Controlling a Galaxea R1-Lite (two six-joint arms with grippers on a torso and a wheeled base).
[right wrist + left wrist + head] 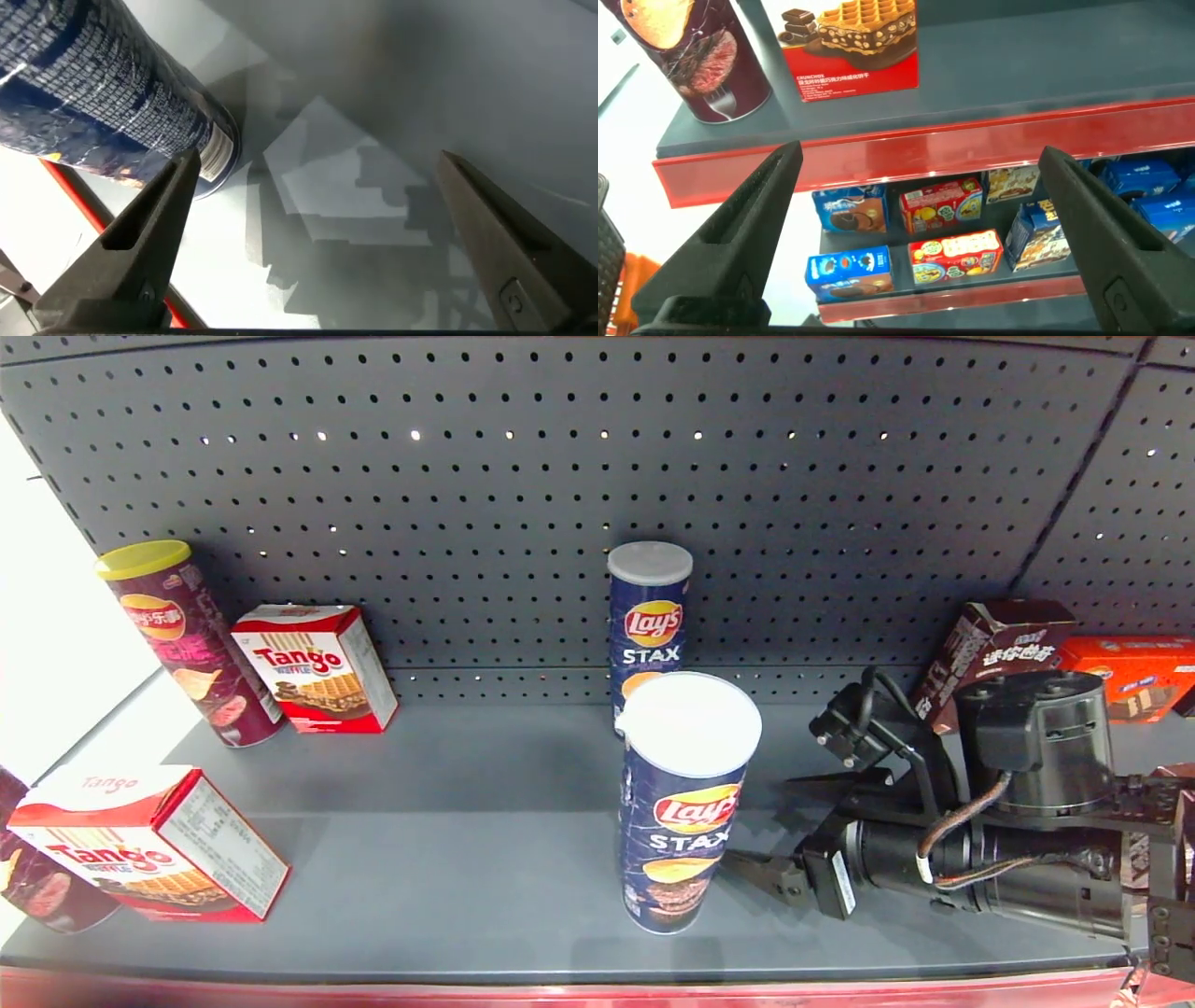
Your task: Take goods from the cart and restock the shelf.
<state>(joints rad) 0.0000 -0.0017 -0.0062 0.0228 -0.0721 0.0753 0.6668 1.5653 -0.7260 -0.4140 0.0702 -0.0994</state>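
**Can upright at shelf front, right tool spread beside it**

Front chips can (684, 803) stands on its base near the front edge of the shelf (448, 840), at the middle of my head view. A rear chips can (649, 625) stands at its 12 o'clock, against the pegboard. That makes a front-to-back row with both labels facing out, which I judge is the reason for this spot.

My right tool (775, 831) lies low at the front can's 3 o'clock. Its fingers are spread wide and grip nothing. One fingertip is just beside the can's lower wall, and I cannot tell whether it touches.

At 9 and 10 o'clock of the can, well apart, are two wafer boxes (149, 845) (317, 667) and a purple can (182, 639).

The right wrist view looks between the fingers of the right tool (322, 243) and shows bare shelf there. The front can's base rim (217, 154) sits flat, which the head view hides.

The left wrist view shows my left tool (915, 243) wide open and empty, below the shelf's red front lip (924, 149). Under the lip is a lower shelf of small packs (943, 201).
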